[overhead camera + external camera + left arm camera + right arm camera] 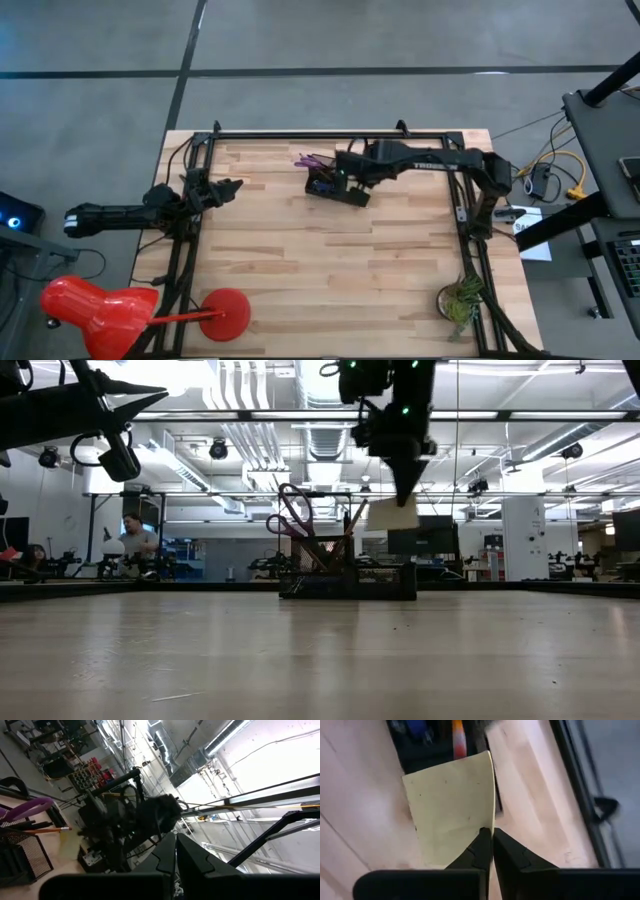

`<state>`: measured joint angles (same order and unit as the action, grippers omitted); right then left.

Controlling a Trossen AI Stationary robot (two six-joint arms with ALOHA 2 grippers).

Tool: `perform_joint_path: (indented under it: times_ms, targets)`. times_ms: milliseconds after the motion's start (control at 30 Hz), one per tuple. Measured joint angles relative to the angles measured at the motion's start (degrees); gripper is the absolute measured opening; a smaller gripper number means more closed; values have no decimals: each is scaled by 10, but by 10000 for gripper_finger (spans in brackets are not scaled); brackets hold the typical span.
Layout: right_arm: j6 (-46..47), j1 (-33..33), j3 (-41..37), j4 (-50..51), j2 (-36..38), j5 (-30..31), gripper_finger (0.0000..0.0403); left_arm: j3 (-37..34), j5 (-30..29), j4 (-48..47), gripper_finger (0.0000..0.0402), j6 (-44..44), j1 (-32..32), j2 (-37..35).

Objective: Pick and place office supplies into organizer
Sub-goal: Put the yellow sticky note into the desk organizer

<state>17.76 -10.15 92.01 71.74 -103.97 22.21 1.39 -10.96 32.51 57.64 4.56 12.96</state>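
Observation:
The black mesh organizer (335,188) stands on the table at the far middle. It holds purple-handled scissors (290,510) and an orange pencil (50,829), which stick up out of it. My right gripper (405,485) hangs above the organizer's right end, shut on the yellow sticky-note pad (452,800). The organizer also shows in the low view (345,578) and the right wrist view (427,742). My left gripper (228,186) is shut and empty, held above the table's left side. My right gripper pinches the sticky-note pad between its two fingers at one edge (491,827), near a corner. The fingers point down from above. The pad (392,513) hangs below the fingertips, lifted clear above the organizer.
A small green plant (460,300) stands at the table's near right corner. A red stand with a round red base (225,312) sits at the near left edge. Bare wood lies in front of the organizer. A person (135,540) sits in the room behind.

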Motion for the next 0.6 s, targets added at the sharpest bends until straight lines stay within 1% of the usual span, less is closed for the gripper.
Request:
perform_joint_path:
  times_ms: [133, 300, 367, 500, 600]
  targets:
    - [-43, -34, -3, -70, -24, -43, 8, 0, 0, 0, 0, 0, 0, 0]
    - [-87, -61, -3, -76, -70, -48, 8, 0, 0, 0, 0, 0, 0, -3]
    - [-104, -68, -3, -81, -86, -60, 8, 0, 0, 1, 0, 0, 0, -4]
    - [-108, -74, -3, -118, -112, -77, 8, 0, 0, 1, 0, 0, 0, -8]
    - [-109, -75, -4, -133, -117, -88, 8, 0, 0, -1, 0, 0, 0, -10]
